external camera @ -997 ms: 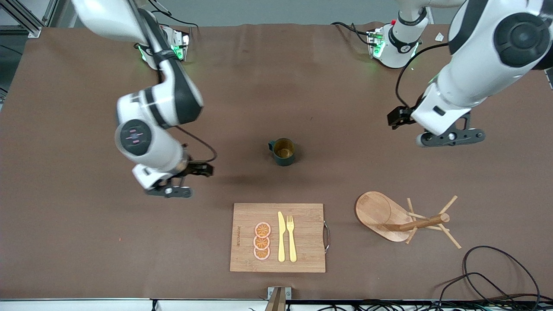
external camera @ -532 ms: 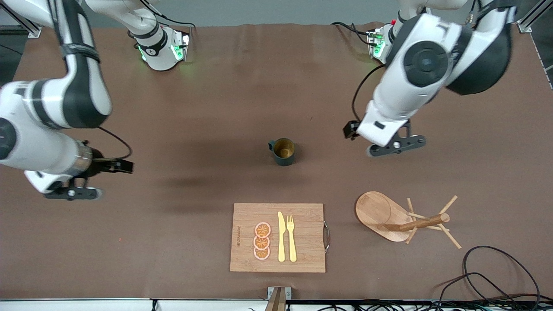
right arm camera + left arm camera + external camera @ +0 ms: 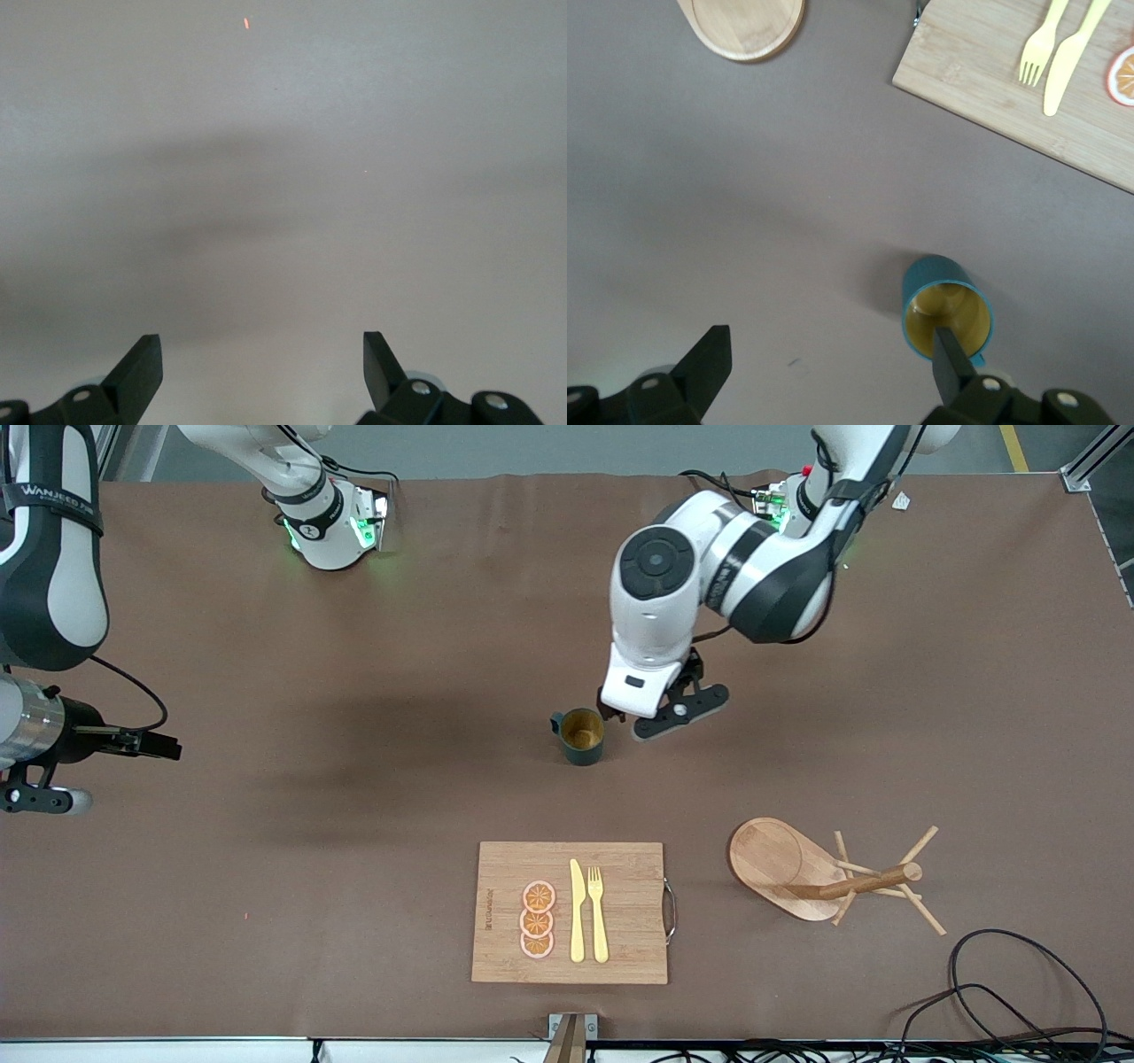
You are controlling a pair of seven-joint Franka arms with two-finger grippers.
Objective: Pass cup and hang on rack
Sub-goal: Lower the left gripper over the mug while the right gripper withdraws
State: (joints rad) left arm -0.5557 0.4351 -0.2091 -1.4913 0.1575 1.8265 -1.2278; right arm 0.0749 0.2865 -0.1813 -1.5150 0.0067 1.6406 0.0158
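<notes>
Cup [image 3: 582, 735] unlabelled, right arm [image 3: 49, 540] reads WANJEED

Colour inventory:
- Small cylindrical dark teal mug [image 3: 582, 737]: teal outside, brownish-yellow inside.
- Light wooden mug tree with oval base [image 3: 780, 864]: pale tan base, slightly darker post and pegs.
- Rectangular bamboo cutting board [image 3: 620, 868]: honey-brown, fine grain, silver metal handle at 3 o'clock.
- Flat plastic knife [image 3: 577, 912] and plastic fork [image 3: 598, 914]: pale yellow.
- Three round fruit slices [image 3: 537, 919]: orange, pink rims.
- Cloth-covered counter [image 3: 266, 886]: plain brown.
- Left tool [image 3: 673, 713], right tool [image 3: 35, 797]: black, on white-and-black arms.
</notes>
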